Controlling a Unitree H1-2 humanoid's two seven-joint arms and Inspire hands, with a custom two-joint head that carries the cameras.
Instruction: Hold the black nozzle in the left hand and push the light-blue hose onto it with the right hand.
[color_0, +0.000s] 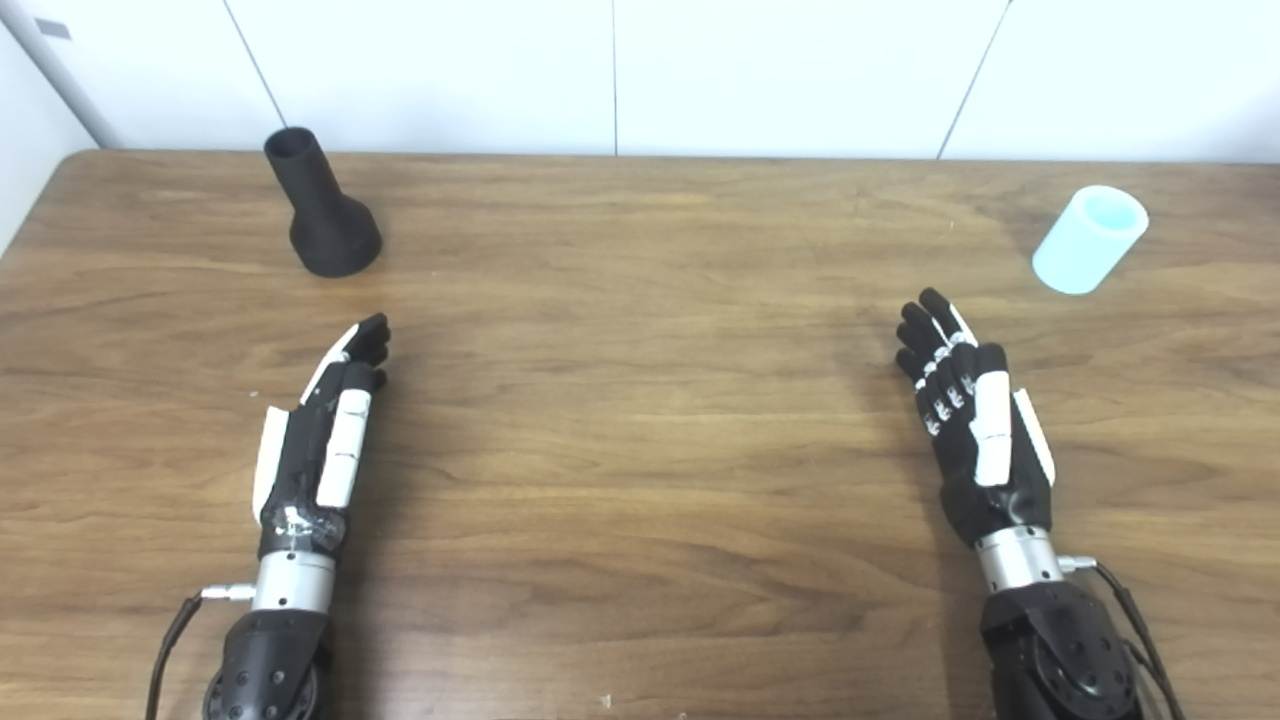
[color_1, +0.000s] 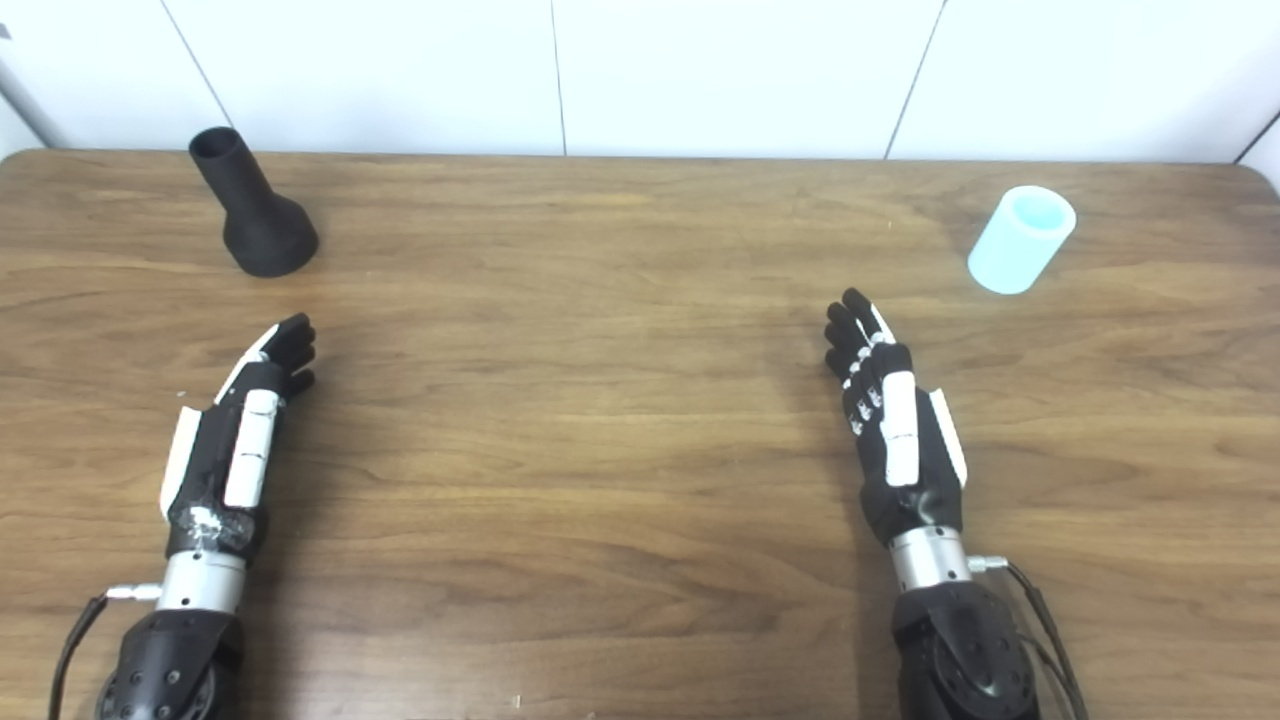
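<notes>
Down at the near edge of the wood-grain table (color_0: 640, 480), both arms reach in, metal wrists gleaming. Left hand (color_0: 320, 440) hovers on edge, fingers straight and released, holding nothing; right hand (color_0: 975, 420) likewise, fingers spread and empty. Farther back on the left stands the black nozzle (color_0: 320, 205), matte, narrow tube flaring to a wide base. Far right, well apart, stands the light-blue hose (color_0: 1090, 240), a short smooth cylinder, mouth open.

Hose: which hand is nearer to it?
Right. The right hand is just short of the hose, slightly to its left; the left hand is across the table, near the nozzle.
</notes>
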